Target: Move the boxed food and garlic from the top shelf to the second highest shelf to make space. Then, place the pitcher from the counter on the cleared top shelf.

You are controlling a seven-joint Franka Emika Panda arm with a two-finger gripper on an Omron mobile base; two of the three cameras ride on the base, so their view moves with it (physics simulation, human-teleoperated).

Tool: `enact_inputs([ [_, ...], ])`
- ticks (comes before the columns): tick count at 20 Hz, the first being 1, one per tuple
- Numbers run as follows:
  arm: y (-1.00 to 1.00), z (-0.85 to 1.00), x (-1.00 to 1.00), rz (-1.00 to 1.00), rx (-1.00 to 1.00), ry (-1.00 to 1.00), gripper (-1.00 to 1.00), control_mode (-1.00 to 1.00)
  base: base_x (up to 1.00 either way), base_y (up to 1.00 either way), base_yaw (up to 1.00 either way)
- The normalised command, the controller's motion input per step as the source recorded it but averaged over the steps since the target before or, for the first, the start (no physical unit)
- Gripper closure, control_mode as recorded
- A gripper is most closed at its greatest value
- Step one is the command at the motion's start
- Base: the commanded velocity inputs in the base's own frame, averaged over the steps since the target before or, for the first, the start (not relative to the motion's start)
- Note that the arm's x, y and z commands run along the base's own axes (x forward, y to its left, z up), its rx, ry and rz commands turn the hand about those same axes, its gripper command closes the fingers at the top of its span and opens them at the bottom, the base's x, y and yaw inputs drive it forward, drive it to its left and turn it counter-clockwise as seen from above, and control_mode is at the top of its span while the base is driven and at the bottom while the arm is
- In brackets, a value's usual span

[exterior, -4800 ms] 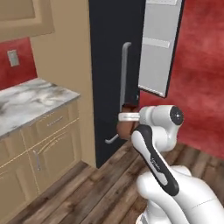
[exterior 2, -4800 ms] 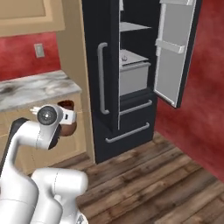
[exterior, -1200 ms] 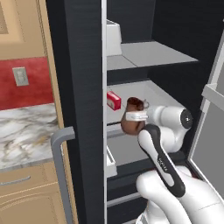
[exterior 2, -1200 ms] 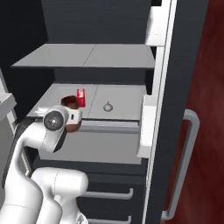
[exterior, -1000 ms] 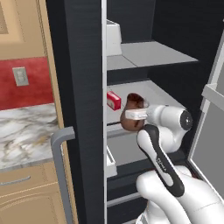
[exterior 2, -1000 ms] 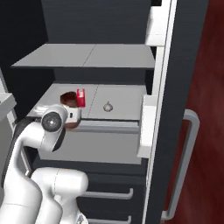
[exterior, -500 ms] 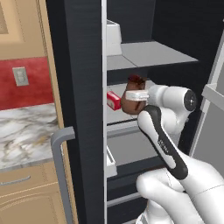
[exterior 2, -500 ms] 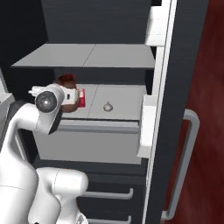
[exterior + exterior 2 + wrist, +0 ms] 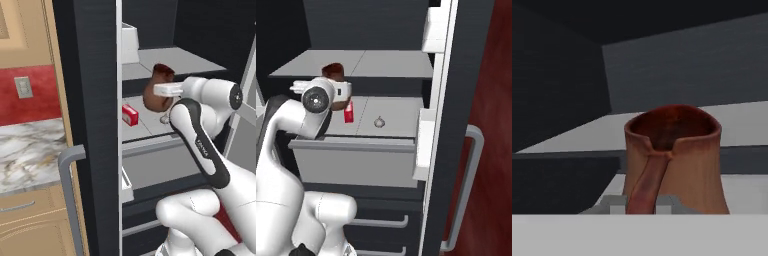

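Observation:
The reddish-brown pitcher (image 9: 158, 91) hangs in front of the open fridge, about level with the front edge of the top shelf (image 9: 190, 59). My gripper (image 9: 161, 90) is shut on its handle. In the hand view the pitcher (image 9: 679, 155) sits close, with its handle (image 9: 646, 186) toward me between my gripper (image 9: 643, 206) fingers. Behind it lies the top shelf (image 9: 747, 114). The boxed food (image 9: 130, 115) (image 9: 348, 111) and the garlic (image 9: 379, 121) rest on the second highest shelf (image 9: 396, 127). In the right base view my hand hides the middle of the pitcher.
A white bin is fixed to the inside of the left fridge door. A grey drawer (image 9: 356, 165) sits under the second shelf. The open fridge door (image 9: 448, 130) stands on the right and an open dark door with a grey handle (image 9: 70, 195) on the left. The counter (image 9: 30, 150) lies further left.
Since several seconds ago the base has come from the counter to the open fridge. Within the last second the arm has lifted the pitcher from second-shelf height to the top shelf's edge.

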Motion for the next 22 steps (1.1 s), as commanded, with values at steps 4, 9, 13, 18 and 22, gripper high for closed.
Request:
enact_inputs([
  [4,-0.08,0.48,0.01,0.05,0.0,-0.19,1.0,-1.0,0.0,0.0,0.0],
  [9,-0.08,0.7,0.12,0.03,0.0,-0.03,1.0,-1.0,0.0,0.0,0.0],
  [13,-0.08,0.68,0.22,0.01,0.0,0.0,1.0,-1.0,0.0,0.0,0.0],
  [18,-0.02,0.28,0.4,0.01,0.0,0.01,1.0,-1.0,0.0,0.0,0.0],
  [22,0.0,0.0,0.43,0.0,0.0,0.0,1.0,-1.0,0.0,0.0,0.0],
])
